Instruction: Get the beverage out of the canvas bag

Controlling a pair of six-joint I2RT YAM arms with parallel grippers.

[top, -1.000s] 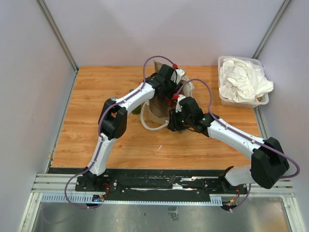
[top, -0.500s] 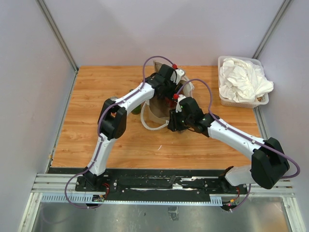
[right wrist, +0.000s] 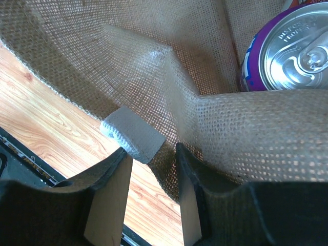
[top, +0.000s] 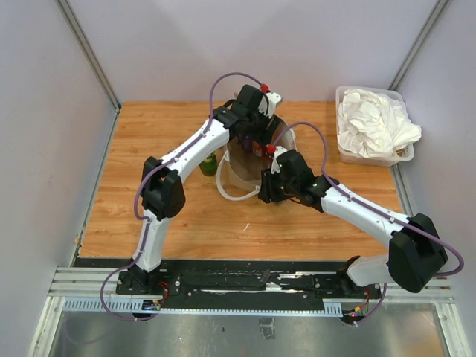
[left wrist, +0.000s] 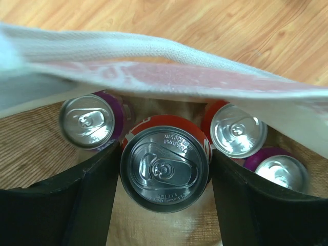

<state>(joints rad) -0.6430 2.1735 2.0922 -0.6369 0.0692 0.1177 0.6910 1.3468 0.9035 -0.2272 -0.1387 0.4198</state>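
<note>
The tan canvas bag stands mid-table with its mouth open and a white loop handle at its front. In the left wrist view my left gripper is shut on a red beverage can, held upright above the bag's floor under a white handle strap. Below it stand a purple can, another red can and a second purple can. My right gripper is part open around the bag's near rim beside a white patch. In the top view it is at the bag's front right.
A green bottle stands on the wood table just left of the bag. A clear bin of white cloth sits at the back right. A purple can shows inside the bag in the right wrist view. Grey walls enclose the table.
My left arm has lifted and drawn back over the bag. The right arm and the bag have stayed put.
</note>
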